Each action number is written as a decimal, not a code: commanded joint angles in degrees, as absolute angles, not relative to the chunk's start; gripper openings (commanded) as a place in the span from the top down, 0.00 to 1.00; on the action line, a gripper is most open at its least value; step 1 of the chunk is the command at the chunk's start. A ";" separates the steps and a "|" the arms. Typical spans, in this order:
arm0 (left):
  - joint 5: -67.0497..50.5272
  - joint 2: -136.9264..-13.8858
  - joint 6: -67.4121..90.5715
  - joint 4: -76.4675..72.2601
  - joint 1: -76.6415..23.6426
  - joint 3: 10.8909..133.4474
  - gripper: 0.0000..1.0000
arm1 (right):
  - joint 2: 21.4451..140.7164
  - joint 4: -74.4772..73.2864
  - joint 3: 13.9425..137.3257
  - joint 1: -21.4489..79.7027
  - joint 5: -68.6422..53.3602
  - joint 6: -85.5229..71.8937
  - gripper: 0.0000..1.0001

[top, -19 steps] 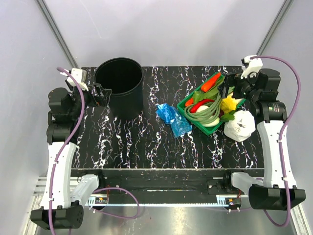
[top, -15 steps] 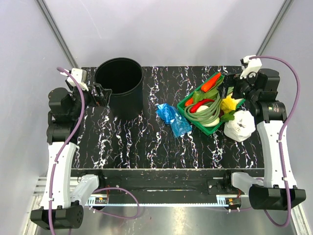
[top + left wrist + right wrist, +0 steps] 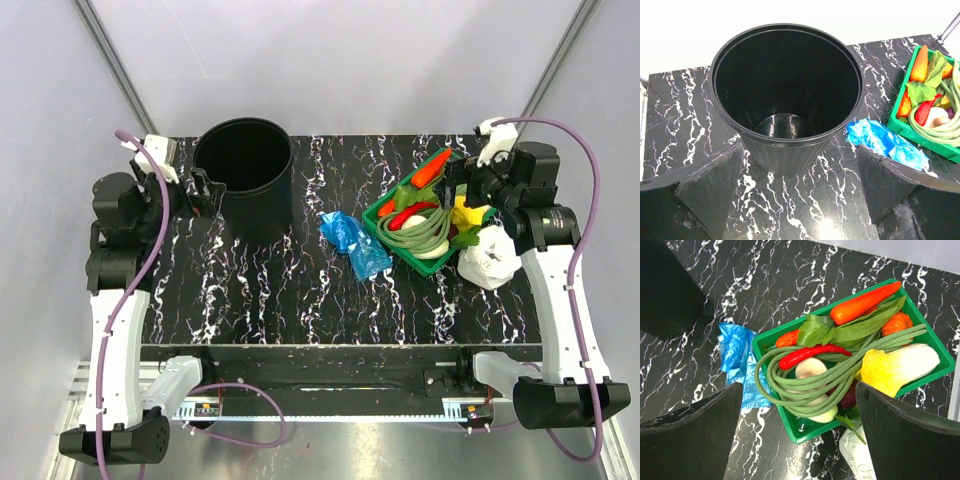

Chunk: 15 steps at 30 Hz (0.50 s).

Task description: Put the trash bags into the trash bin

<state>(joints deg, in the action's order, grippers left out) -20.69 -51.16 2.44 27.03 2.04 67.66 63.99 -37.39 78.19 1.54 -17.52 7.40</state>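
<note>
A wad of blue trash bags point(image 3: 354, 243) lies on the black marbled table between the black trash bin point(image 3: 243, 176) and the green tray point(image 3: 372, 213). It also shows in the left wrist view point(image 3: 886, 143) and the right wrist view point(image 3: 738, 360). The bin point(image 3: 786, 97) stands upright at the back left and looks empty inside. My left gripper point(image 3: 200, 190) is open and empty, just left of the bin point(image 3: 667, 287). My right gripper point(image 3: 460, 185) is open and empty, raised above the tray's right end.
The green tray point(image 3: 807, 427) holds a carrot, red chillies, long beans, leaves and a yellow vegetable. A white wrinkly plastic lump point(image 3: 491, 255) lies right of the tray, near the table's right edge. Grey walls and metal frame posts surround the table.
Both arms have shifted slightly. The right gripper has moved left over the tray's right end. The blue bags and bin have not moved.
</note>
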 commanded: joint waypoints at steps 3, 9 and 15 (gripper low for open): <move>-22.40 -52.56 0.44 34.62 1.76 75.05 0.01 | 63.19 -42.70 79.02 4.74 -18.10 13.09 0.00; -21.89 -53.35 -0.97 35.42 1.50 76.99 0.01 | 64.60 -43.95 75.77 15.19 -11.96 14.50 0.00; -23.55 -53.35 -1.93 35.42 1.50 77.52 0.01 | 67.67 -40.96 72.78 21.70 -11.25 13.62 0.01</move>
<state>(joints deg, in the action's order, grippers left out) -21.52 -53.49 -0.45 36.21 1.74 75.05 65.84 -43.13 74.06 18.44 -13.91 13.08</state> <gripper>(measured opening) 0.988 0.993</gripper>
